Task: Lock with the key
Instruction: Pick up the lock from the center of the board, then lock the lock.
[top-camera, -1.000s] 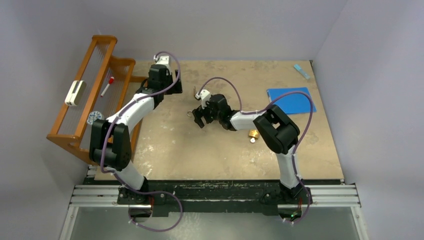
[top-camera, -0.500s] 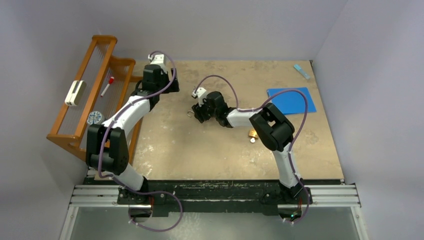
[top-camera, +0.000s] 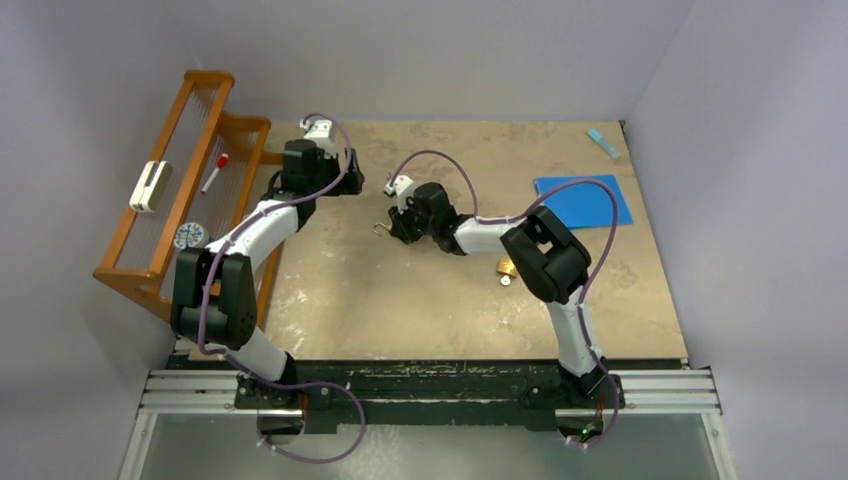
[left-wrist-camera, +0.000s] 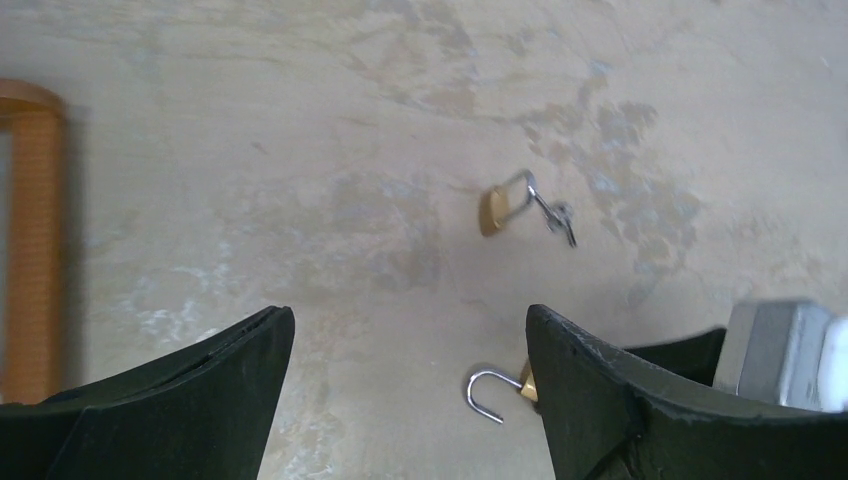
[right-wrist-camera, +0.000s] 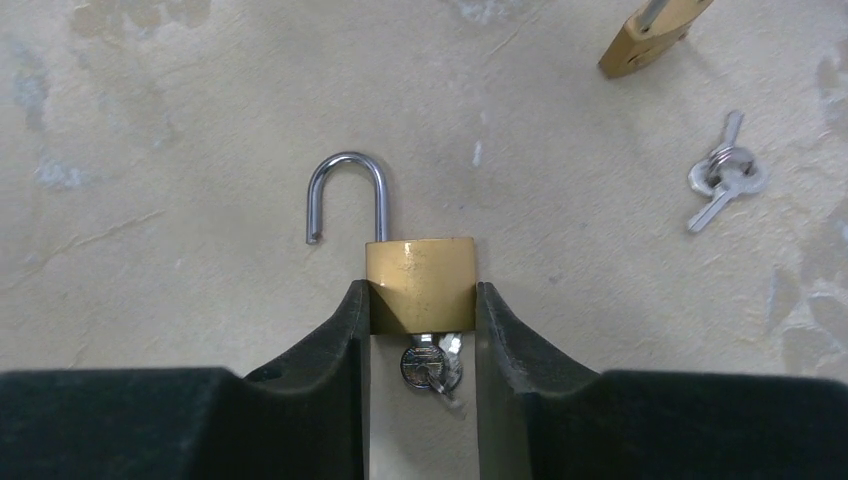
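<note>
A brass padlock (right-wrist-camera: 420, 285) lies on the table, its steel shackle (right-wrist-camera: 345, 190) swung open. A key (right-wrist-camera: 430, 365) sticks out of the body's bottom end. My right gripper (right-wrist-camera: 420, 300) is shut on the padlock, with a finger pressed against each side of the brass body. From above, the right gripper (top-camera: 402, 226) sits mid-table and the shackle (top-camera: 380, 229) pokes out to its left. My left gripper (left-wrist-camera: 410, 340) stands open and empty above the table. The same shackle (left-wrist-camera: 485, 390) shows by its right finger.
A second brass padlock (right-wrist-camera: 650, 35) with loose keys (right-wrist-camera: 725, 180) beside it lies just behind the right gripper. A wooden rack (top-camera: 170, 190) stands at the left edge. A blue sheet (top-camera: 583, 200) and a small light-blue piece (top-camera: 603, 142) lie at the back right.
The right gripper's jaws have closed from wide open onto the padlock's body. The left arm has shifted slightly, its gripper still open.
</note>
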